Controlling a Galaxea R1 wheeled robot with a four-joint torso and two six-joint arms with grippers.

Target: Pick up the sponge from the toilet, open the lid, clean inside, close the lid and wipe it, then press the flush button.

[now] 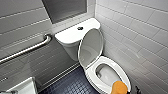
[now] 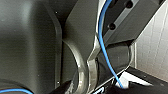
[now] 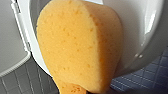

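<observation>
Sponge [image 1: 119, 87] is hanging at the near front edge of the toilet [image 1: 91, 75], overlapping the front of the seat, with the open bowl [image 1: 107, 73] lying just beyond and below it, toward the tank. Right claw [image 3: 72, 92] is, as I judge it, gripping the sponge by its narrow end. The fingers themselves I am not making out, but the sponge is standing up from the wrist with nothing else propping it. Its long axis is running straight out from the claw, broad rounded lobe leading and facing the white rim. Lid [image 1: 91, 46] is standing raised, leaning back against the tank, so the bowl is lying open. Flush button [image 1: 80, 28] is sitting dark in the middle of the tank top, well apart from the sponge. Right arm is plainly the nearer one to the bowl. Left claw: cannot tell whether open or closed. Grab bar [image 1: 30, 48] is running along the grey wall to the left. No brand, label or writing is reading anywhere.
</observation>
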